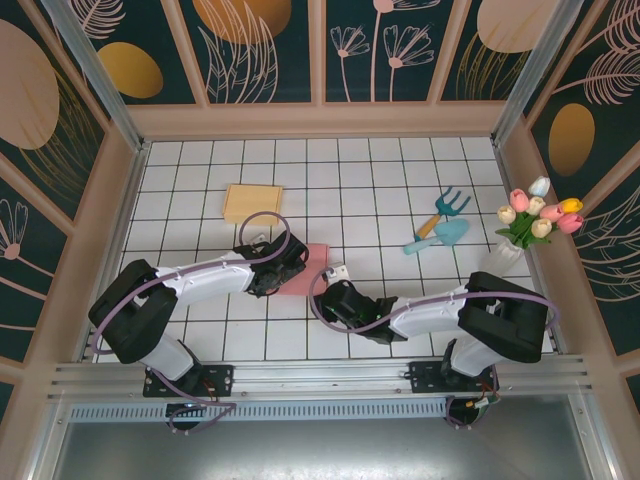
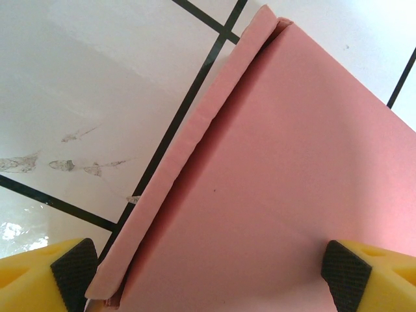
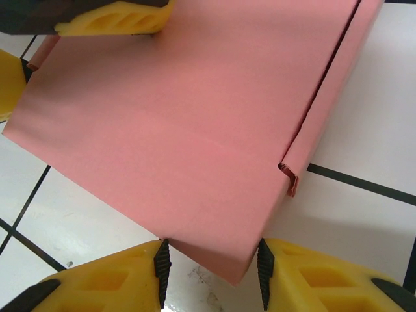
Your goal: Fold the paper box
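Pinching one corner of the flat pink paper box (image 3: 182, 130), the right gripper (image 3: 211, 263) sets a pad against each edge, clenched on it. The left gripper (image 2: 214, 273) hangs released, jaws wide astride the box's raised side flap (image 2: 188, 149). The box lies on the white tiled table (image 1: 400, 180) between both arms. To fold well, I judge the right should anchor firmly while the left presses evenly along the flap's crease without crushing the panel.

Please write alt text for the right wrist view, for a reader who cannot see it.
A corner of the pink paper box lies between the two yellow fingers of the right gripper, on a white tiled table with black lines. The left gripper, open, straddles the far left corner.
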Tool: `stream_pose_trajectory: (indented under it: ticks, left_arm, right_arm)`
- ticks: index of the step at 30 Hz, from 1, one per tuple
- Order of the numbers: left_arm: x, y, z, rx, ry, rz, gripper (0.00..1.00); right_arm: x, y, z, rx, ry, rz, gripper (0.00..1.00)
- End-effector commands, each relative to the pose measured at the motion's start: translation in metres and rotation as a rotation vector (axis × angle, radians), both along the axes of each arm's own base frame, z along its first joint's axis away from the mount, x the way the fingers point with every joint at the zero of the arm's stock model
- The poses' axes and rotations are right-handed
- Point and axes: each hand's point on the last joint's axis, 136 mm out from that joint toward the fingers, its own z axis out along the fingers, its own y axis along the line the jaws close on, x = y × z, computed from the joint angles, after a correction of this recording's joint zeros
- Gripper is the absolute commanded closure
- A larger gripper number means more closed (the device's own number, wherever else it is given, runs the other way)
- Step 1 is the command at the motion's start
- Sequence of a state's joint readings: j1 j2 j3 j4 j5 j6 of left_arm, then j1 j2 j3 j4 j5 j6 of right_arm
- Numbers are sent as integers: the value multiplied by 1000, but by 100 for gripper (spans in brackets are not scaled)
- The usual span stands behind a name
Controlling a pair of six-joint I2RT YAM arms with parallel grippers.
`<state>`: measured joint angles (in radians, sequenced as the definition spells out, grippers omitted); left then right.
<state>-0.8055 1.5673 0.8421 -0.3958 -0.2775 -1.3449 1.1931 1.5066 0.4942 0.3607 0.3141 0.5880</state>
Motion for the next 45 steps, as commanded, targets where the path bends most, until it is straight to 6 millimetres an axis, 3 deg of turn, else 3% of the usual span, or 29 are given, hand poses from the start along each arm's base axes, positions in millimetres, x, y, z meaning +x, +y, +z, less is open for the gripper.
stream_pose_trajectory:
  ticks: [1,17,24,31,40,45]
  left_arm:
    - [-18,15,-26,84,94,3,8]
    - [-24,25,-42,128,121,-8,8]
    - [-22,27,-42,133,119,1,8]
    - [-22,29,-42,134,122,7,8]
    - [-21,27,-44,131,126,7,8]
    - [-21,26,-45,131,128,3,8]
  right_arm:
    - [1,1,0,4,-43,12,57]
    - [8,-14,-10,27,-53,-11,61]
    - [0,-8,14,146,-20,16,57]
    - [-1,-18,30,186,4,-43,54]
    - [14,-25,27,169,21,-83,56]
    - [17,-19,27,202,33,-56,56]
